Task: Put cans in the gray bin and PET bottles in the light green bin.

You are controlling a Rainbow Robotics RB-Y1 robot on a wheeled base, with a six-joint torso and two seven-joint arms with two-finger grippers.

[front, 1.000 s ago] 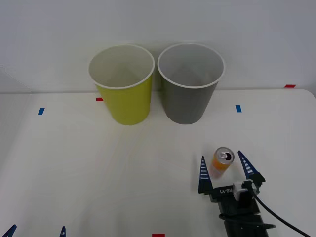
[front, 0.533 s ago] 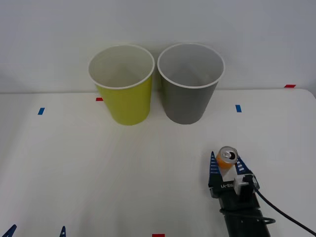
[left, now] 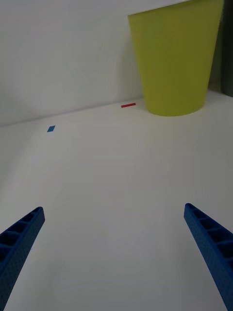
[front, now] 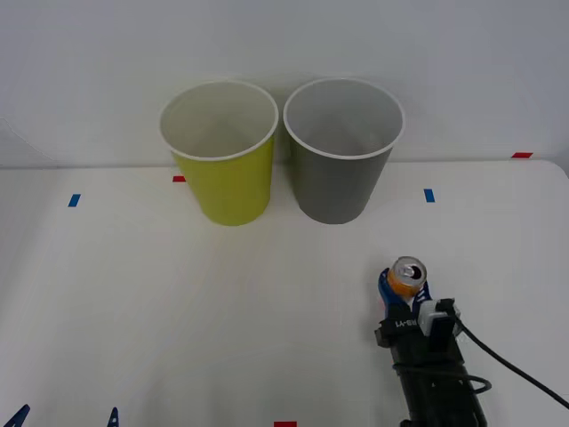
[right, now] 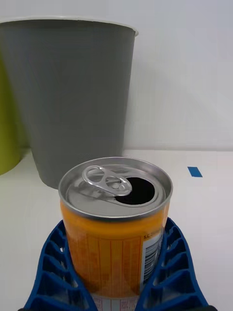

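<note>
The left gripper [left: 116,262] waits with fingers spread, nearest the robot. The right gripper [front: 403,289] clamps its blue fingers [right: 53,272] around the can [right: 115,228], upright over the white surface [front: 178,311]; opened, likely light, thin-walled and easily dented, so mid-body suits. Only its barcode is legible. Beyond stand the gray bin [front: 342,151] and light green bin [front: 220,151].
</note>
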